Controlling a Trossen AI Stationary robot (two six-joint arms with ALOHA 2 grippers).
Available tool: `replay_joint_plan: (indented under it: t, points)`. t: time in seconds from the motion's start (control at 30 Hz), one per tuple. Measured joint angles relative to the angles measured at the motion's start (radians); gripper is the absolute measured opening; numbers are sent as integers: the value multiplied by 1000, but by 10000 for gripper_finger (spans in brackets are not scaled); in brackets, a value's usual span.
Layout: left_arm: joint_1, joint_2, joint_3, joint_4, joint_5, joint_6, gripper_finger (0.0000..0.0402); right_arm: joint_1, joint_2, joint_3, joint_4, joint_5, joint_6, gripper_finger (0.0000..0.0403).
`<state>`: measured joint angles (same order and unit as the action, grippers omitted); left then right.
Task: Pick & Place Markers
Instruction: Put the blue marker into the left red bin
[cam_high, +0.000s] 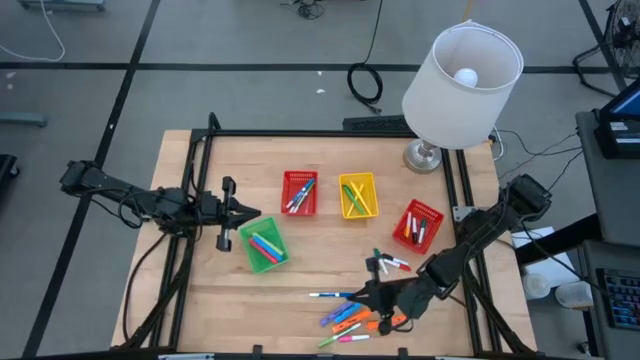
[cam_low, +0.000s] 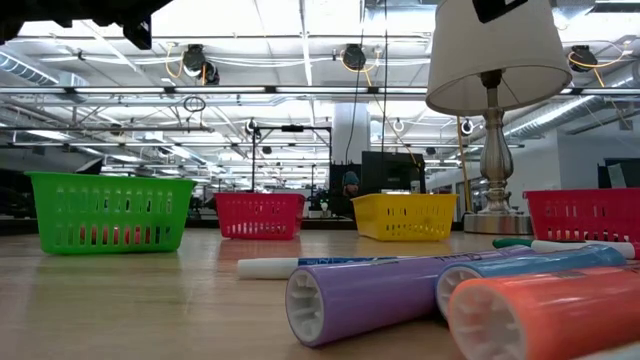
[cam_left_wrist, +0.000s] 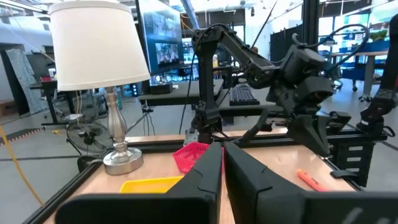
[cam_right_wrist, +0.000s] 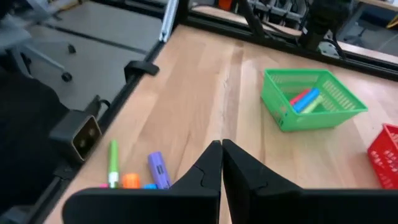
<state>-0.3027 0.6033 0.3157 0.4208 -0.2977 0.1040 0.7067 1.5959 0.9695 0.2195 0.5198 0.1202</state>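
- Your right end effector hovers over the loose markers at the near edge of the surface; its fingers are pressed together with nothing between them.
- Your left end effector sits just beside the green basket, at its far left corner. Its fingers are all but shut and carry no marker.
- Already sorted, as far as the high view shows: the green basket holds a few markers, pink, blue and green among them. The left red basket holds several, the yellow basket holds some, and the right red basket holds a few.
- Left to do: a cluster of markers lies on the surface between the right end effector and the near edge: purple, orange, blue, pink, green. A white one lies a little apart to the left.
- A couple more markers lie near the right red basket, outside it.
- You are, by my judgement, past the halfway point, with about a dozen markers still loose.
- The lamp stands at the far right corner, well apart from the work.
- Neither arm holds anything, so the next pick has not begun.
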Motion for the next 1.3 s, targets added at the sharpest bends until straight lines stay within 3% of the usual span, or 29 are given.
replay_joint_plan:
  t: [0.3, 0.6, 0.83, 0.93, 1.13, 1.3]
  points:
    - [0, 0, 0, 1, 0, 25, 26, -4, 17, 39, -76, 8, -84, 0]
    - [0, 1, 0, -1, 0, -22, 26, -46, 17, 39, -56, -1, -23, 0]
    - [0, 7, 0, -7, 0, -35, 26, -93, 56, 51, -59, -108, 59, 0]
    - [0, 13, 0, -4, 0, -35, 26, -120, 117, 142, -116, -186, 91, 0]
    - [-1, 14, 0, -7, 0, -43, 26, -141, 276, 351, -309, -210, 62, 1]
    - [-1, 14, 0, -23, 7, -56, 26, -154, 351, 389, -308, -212, 44, 28]
